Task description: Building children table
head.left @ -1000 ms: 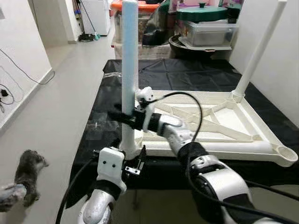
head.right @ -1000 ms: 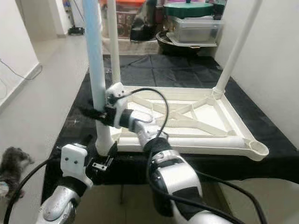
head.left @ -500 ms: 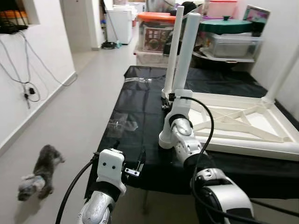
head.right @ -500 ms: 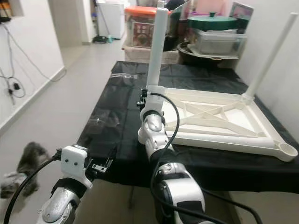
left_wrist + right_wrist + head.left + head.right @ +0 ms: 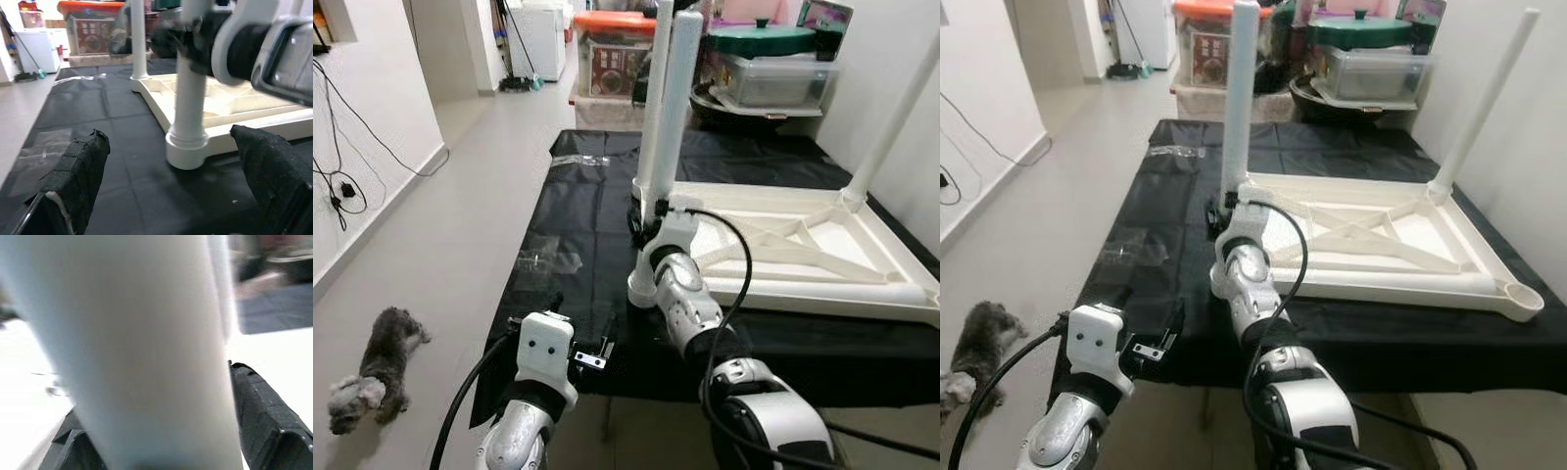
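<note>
A white children's table (image 5: pixel 803 245) lies upside down on a black cloth (image 5: pixel 578 225). Its near-left leg (image 5: pixel 677 98) stands upright in the corner socket (image 5: pixel 186 152). My right gripper (image 5: pixel 651 211) is shut on this leg low down, and the leg (image 5: pixel 146 333) sits between its black fingers (image 5: pixel 259 406). The far-left leg (image 5: pixel 656 88) and far-right leg (image 5: pixel 891 117) also stand upright. The near-right socket (image 5: pixel 1518 299) holds no leg. My left gripper (image 5: pixel 171 196) is open, low at the cloth's front edge, facing the near-left socket without touching it.
A small grey dog (image 5: pixel 377 367) stands on the floor to the left. Storage boxes (image 5: pixel 617 59) and a green-lidded pot (image 5: pixel 759 39) crowd the far end. A clear plastic bag (image 5: pixel 548 259) lies on the cloth. A wall runs close on the right.
The whole view has shifted as my head moved. My right gripper stays shut on the near-left leg, with its wrist swung round to the near side. The left gripper holds its place.
</note>
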Controlling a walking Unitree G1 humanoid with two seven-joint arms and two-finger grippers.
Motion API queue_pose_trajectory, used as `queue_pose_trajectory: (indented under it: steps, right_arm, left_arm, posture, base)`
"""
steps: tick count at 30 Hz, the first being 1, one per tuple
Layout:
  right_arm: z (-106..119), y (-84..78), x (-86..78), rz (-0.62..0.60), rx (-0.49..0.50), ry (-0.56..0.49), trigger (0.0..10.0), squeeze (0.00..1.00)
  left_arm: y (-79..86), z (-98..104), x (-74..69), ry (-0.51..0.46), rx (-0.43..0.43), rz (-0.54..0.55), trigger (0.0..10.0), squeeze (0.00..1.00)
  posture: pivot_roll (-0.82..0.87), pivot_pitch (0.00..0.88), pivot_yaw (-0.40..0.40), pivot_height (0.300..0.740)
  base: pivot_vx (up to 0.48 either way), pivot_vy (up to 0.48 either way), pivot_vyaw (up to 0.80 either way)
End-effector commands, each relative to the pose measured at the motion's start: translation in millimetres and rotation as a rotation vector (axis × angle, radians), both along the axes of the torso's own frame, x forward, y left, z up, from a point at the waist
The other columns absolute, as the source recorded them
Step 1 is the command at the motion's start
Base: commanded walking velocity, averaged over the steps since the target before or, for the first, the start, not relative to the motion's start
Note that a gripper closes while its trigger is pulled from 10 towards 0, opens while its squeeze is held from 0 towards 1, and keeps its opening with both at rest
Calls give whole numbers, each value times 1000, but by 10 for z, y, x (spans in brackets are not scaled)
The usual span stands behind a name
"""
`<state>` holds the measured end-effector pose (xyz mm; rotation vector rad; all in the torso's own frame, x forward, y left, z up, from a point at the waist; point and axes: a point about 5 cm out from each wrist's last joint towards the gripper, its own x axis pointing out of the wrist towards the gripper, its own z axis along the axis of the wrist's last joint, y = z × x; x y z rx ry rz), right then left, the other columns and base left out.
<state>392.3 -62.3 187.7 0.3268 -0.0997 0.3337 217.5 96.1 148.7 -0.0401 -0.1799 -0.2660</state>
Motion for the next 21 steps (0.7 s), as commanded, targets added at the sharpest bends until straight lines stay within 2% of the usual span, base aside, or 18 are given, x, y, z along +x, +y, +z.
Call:
queue_pose_trajectory:
  steps: [1,2,5,6,8,9,10,12,14,20,21]
  right_arm:
    - [194,53,15,174,36,-83,10000,0]
    - [194,53,15,174,36,-83,10000,0]
    - [67,62,-58,578,-92,-25,10000,0]
    - [67,62,-58,578,-92,-25,10000,0]
    - [-23,115,-163,828,-171,7,10000,0]
    - [-23,115,-163,828,-171,7,10000,0]
    - [-85,182,-254,1003,-242,14,10000,0]
    - [-85,182,-254,1003,-242,14,10000,0]
    - [-104,244,-288,1069,-265,19,10000,0]
    - [-48,355,-323,1157,-218,19,10000,0]
    - [-24,385,-325,1163,-201,11,0,0]
  left_arm:
    - [-16,-37,6,11,4,-9,10000,0]
    - [-16,-37,6,11,4,-9,10000,0]
    - [-15,-39,10,16,-5,-16,10000,0]
    - [-15,-39,10,16,-5,-16,10000,0]
    - [-23,-44,7,17,-4,-21,10000,0]
    - [-23,-44,7,17,-4,-21,10000,0]
    - [-35,-46,8,16,0,-23,10000,0]
    - [-35,-46,8,16,0,-23,10000,0]
    - [-38,-41,12,14,2,-22,10000,0]
    - [-5,-30,19,9,8,-7,10000,0]
    - [-4,-31,19,9,10,-6,10000,0]
  posture:
    - [4,0,-40,740]
    - [4,0,-40,740]
    - [6,0,-44,740]
    - [6,0,-44,740]
    - [-1,0,-38,740]
    - [-1,0,-38,740]
    - [-1,0,-38,740]
    - [-1,0,-38,740]
    - [11,0,-39,740]
    - [21,0,-44,740]
    - [21,0,-44,740]
  base:
    - [0,0,0]
    - [0,0,0]
    - [0,0,0]
    - [0,0,0]
    - [0,0,0]
    - [0,0,0]
    - [0,0,0]
    - [0,0,0]
    - [0,0,0]
    - [0,0,0]
    - [0,0,0]
